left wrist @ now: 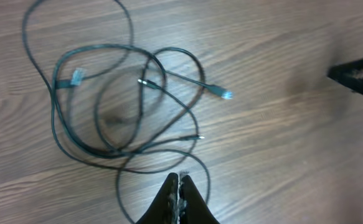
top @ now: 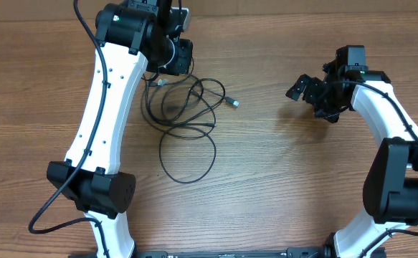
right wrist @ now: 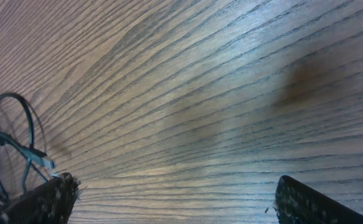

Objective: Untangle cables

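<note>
The cables (top: 187,118) lie as a tangle of thin black loops on the wooden table, left of centre. One silver plug tip (top: 233,103) sticks out to the right. From the left wrist the tangle (left wrist: 116,106) spreads out ahead, with plug tips (left wrist: 223,93) at its edges. My left gripper (left wrist: 180,182) hangs above the cables with its fingers pressed together and nothing between them. Overhead it sits at the tangle's far end (top: 171,64). My right gripper (top: 310,102) stands wide open and empty to the right, apart from the cables (right wrist: 7,143), its fingers (right wrist: 306,205) over bare wood.
The white left arm (top: 105,107) runs along the left of the tangle. Its thicker black cord (top: 51,208) trails near the table's front left. The right arm (top: 391,122) curves along the right side. Bare wood (top: 266,165) lies between the arms.
</note>
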Controlling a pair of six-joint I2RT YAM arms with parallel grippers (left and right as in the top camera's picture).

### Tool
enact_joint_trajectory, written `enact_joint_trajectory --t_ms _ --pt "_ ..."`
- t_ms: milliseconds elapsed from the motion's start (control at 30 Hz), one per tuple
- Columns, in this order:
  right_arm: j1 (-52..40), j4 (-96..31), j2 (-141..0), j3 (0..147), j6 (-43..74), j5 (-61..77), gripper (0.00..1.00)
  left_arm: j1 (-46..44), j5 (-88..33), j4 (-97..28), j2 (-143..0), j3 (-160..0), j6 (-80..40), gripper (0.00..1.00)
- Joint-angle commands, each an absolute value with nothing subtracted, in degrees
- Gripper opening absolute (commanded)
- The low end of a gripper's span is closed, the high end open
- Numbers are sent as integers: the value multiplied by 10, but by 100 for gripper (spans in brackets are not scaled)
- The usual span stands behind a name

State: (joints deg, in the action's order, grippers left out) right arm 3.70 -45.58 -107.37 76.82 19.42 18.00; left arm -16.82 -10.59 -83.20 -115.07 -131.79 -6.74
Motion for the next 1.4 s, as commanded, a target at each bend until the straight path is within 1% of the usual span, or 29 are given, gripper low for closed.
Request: enact_joint_trajectory --t_ms 0,33,100,200,367,533,667,733,900,1000,1133,1167,1233,1367 --pt "38 -453 -1069 773 190 178 100 -165 -143 -840 -1138 -1330 -48 4" --pt "38 -453 -1069 773 190 178 100 -165 -137 -842 -1138 -1330 -49 5" --pt "38 -453 -1069 773 190 178 100 -165 -131 -852 -1139 -1330 -49 17" --pt "38 -453 -1069 773 190 178 100 -165 -126 -872 -1140 -1329 -49 23" --pt "38 -453 -1069 773 190 178 100 -166 -95 -885 -1141 -1310 -53 21" --pt "38 -453 -1069 773 190 178 100 -168 -95 -865 -1141 -1248 -69 24" --pt "38 -453 -1069 773 190 178 100 -168 -95 -827 -1141 -1172 -69 27" --pt "38 -453 -1069 773 190 178 100 -169 -95 -783 -1141 -1100 -83 30" --pt "38 -453 -1069 773 190 178 100 -169 -95 -716 -1141 -1025 -93 33" --pt "38 -453 -1069 773 190 178 100 -169 -95 -669 -1141 -994 -95 30" --pt "38 -453 -1069 773 190 178 100 -169 -94 -567 -1141 -952 -94 14" --pt "38 -453 -1069 773 190 178 100 -169 -91 -542 -1141 -942 -94 12" --pt "38 -453 -1069 773 190 178 100 -169 -71 -495 -1141 -922 -95 4" --pt "38 -453 -1069 773 190 178 100 -169 -8 -388 -1141 -870 -94 5"
